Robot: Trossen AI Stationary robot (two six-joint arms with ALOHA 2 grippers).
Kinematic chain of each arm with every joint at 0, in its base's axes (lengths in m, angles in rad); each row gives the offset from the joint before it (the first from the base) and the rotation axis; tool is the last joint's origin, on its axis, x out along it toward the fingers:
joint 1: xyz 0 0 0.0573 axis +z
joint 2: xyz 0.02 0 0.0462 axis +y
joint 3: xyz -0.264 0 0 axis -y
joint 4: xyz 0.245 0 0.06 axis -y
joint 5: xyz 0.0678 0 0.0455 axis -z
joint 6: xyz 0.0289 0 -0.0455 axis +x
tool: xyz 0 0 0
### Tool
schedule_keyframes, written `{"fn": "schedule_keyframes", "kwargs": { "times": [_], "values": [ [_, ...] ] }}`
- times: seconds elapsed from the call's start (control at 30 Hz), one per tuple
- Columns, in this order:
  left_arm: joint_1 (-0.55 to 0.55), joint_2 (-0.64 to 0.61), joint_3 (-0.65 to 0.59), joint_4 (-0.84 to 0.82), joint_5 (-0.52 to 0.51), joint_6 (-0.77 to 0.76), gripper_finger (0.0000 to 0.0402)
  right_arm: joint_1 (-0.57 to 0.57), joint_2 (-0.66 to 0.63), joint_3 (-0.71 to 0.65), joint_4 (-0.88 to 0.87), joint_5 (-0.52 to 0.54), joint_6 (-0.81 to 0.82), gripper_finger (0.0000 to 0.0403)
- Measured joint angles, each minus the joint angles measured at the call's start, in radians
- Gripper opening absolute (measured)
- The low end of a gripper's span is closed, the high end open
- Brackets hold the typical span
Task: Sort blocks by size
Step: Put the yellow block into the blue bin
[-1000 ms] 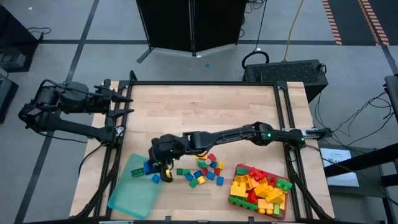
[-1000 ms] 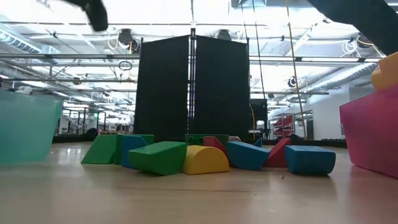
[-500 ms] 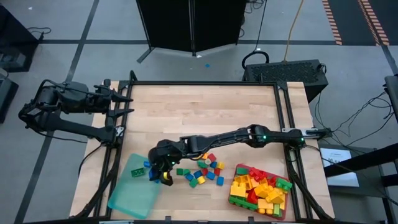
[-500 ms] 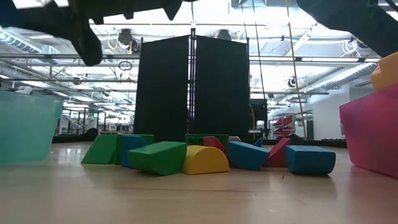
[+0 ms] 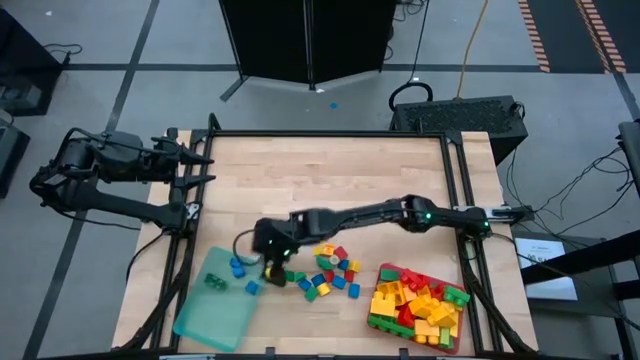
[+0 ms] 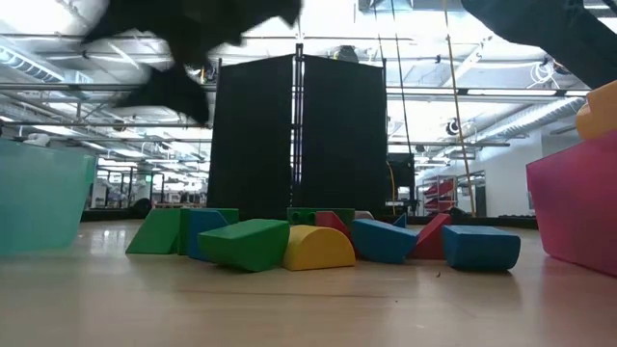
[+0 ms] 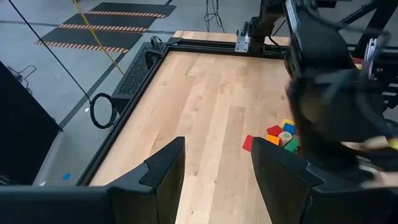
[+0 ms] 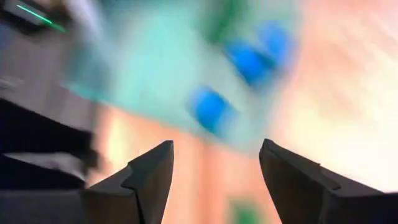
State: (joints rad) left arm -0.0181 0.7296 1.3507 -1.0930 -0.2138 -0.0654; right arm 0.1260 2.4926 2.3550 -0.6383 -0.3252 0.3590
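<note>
The right gripper (image 5: 266,266) hangs over the bench (image 5: 330,180) at the edge of the teal tray (image 5: 215,312), its arm stretched across from the right side. In the right wrist view its two dark fingers (image 8: 146,180) stand apart with nothing between them, so the jaws are released. Past them that view shows the teal tray with blurred blue blocks (image 8: 208,107) on it.

From above, the teal tray holds a few small blocks: two blue ones (image 5: 237,266) near its upper edge and a green one (image 5: 214,280) further in. Another blue block (image 5: 251,287) lies at the tray's edge just beside the right gripper.

A loose cluster of small blocks (image 5: 328,274) in red, yellow, green and blue lies on the bare wood between the two trays. The red tray (image 5: 456,343) at the front right is heaped with larger yellow, red and green blocks (image 5: 415,306).

In the low view, green, yellow, blue and red blocks (image 6: 318,241) sit in a row on the bench, with the teal tray's wall on one side and the red tray's wall (image 6: 574,207) on the other.

The left gripper (image 5: 200,160) waits at the back left corner of the bench, well away from the blocks; in its wrist view the fingers (image 7: 163,168) are spread with nothing held, jaws released
</note>
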Motion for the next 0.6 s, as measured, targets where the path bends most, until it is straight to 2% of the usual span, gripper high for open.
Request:
{"fn": "schedule_keyframes", "kwargs": {
  "times": [0.17,0.27,0.43,0.6],
  "values": [
    [0.0,0.0,0.0,-0.002,0.0,-0.002,0.0187,-0.041,-0.056,0.001,-0.535,0.23,-0.057,0.0232],
    [0.0,0.0,0.0,-0.002,0.0,-0.005,0.0187,-0.053,-0.052,-0.001,-0.723,0.273,-0.078,0.0233],
    [0.0,0.0,0.0,-0.012,0.0,-0.006,0.0187,-0.04,-0.053,-0.057,-0.725,0.273,-0.13,0.0233],
    [0.0,0.0,0.0,-0.021,0.0,-0.006,0.0187,-0.03,-0.053,-0.136,-0.612,0.272,-0.142,0.0233]
  ]
}}
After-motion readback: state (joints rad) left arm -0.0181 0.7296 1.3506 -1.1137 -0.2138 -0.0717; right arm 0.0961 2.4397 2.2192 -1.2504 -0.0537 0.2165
